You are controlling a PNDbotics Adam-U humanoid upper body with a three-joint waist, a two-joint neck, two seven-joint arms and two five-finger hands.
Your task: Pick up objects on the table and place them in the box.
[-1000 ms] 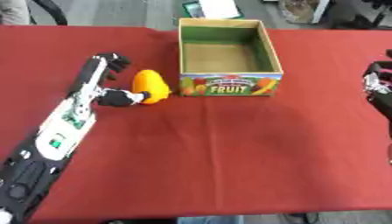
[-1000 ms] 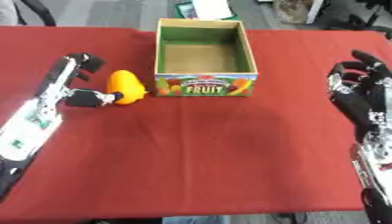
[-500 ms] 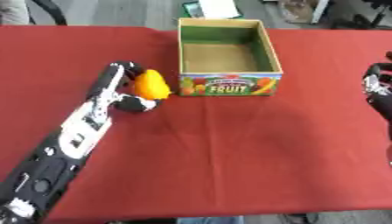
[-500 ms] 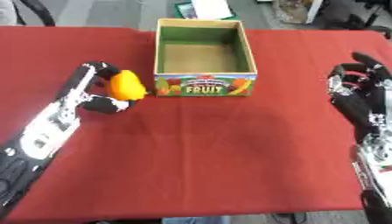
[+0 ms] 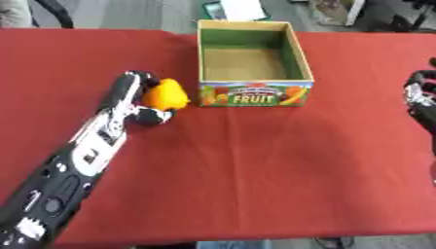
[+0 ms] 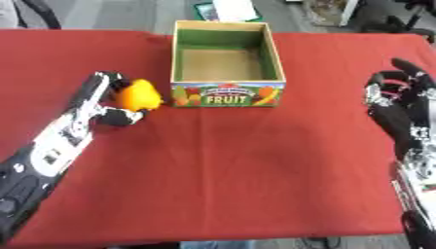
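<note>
Judging from the empty interior of the box point(image 5: 253, 58), which stands at the 12 o'clock side of the red table point(image 5: 255, 170), no object has been placed yet, and the one visible object, an orange fruit-like object point(image 5: 165, 95), remains outside it, just beside the box's 9 o'clock front corner. The left hand point(image 5: 140, 99) has its fingers and thumb curled round this object, gripping it from the 9 o'clock side; whether it is lifted clear of the table cannot be told. The right hand point(image 6: 393, 95) hovers idle at the 3 o'clock edge with relaxed, spread fingers, holding nothing.

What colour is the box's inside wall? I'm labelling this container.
Green inner walls on the box above a plain brown cardboard floor; clearest in the left eye view.
</note>
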